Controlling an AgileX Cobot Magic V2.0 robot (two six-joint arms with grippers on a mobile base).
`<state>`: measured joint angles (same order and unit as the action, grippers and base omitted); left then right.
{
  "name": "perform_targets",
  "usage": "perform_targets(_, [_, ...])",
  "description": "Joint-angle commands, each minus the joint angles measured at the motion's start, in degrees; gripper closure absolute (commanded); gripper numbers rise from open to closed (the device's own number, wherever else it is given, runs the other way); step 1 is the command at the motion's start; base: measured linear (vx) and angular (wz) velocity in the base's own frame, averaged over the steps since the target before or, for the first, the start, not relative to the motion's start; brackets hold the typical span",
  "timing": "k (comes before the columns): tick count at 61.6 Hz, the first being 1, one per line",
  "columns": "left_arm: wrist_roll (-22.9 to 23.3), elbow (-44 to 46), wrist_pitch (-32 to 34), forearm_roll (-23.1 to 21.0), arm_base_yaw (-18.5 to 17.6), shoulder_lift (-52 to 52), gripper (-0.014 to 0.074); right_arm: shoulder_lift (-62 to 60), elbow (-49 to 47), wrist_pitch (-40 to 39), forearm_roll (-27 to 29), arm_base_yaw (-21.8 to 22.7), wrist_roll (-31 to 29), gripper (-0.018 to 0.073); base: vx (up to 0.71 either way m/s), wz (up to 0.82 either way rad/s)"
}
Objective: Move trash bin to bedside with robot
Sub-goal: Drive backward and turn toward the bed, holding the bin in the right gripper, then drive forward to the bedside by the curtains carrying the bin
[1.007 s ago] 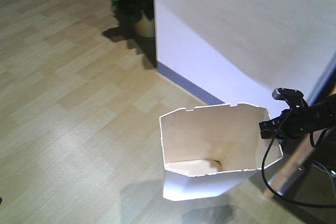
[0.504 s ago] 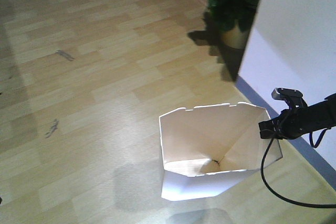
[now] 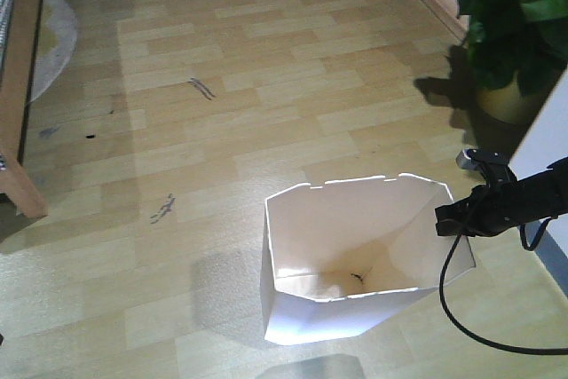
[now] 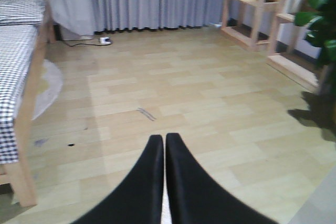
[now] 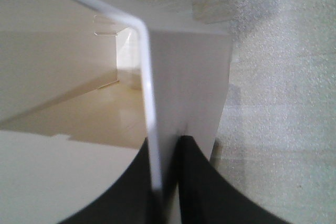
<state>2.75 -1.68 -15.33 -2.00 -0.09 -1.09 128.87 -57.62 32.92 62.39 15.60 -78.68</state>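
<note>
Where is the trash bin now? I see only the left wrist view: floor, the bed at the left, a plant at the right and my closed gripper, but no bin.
Observer: The front view shows it. The trash bin is low in the centre, opening upward. The bed frame is at the far left edge, with bare floor between them.
Operator: Thank you. Is any gripper holding the bin?
Observer: Yes, the right gripper holds it. In the right wrist view the bin's thin wall passes between its two black fingers, which are closed on it at the rim.
</note>
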Motion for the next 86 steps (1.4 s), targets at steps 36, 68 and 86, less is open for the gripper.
perform_targets(36, [0.46,-1.6,4.24,-0.5,-0.34,-0.59,0.0602,-4.55,-0.98,9.14,4.95,0.17,0.71,0.0564,0.28,0.2])
perform_targets(68, [0.46,-1.6,4.24,-0.5,-0.34,-0.59,0.0602,-4.55,-0.98,9.19,4.95,0.17,0.71,0.0564,0.37,0.1])
perform_targets(86, [0.46,-1.6,4.24,-0.5,-0.34,-0.59,0.0602,-4.55,-0.98,9.14,4.95,0.17,0.71,0.0564,0.4,0.14])
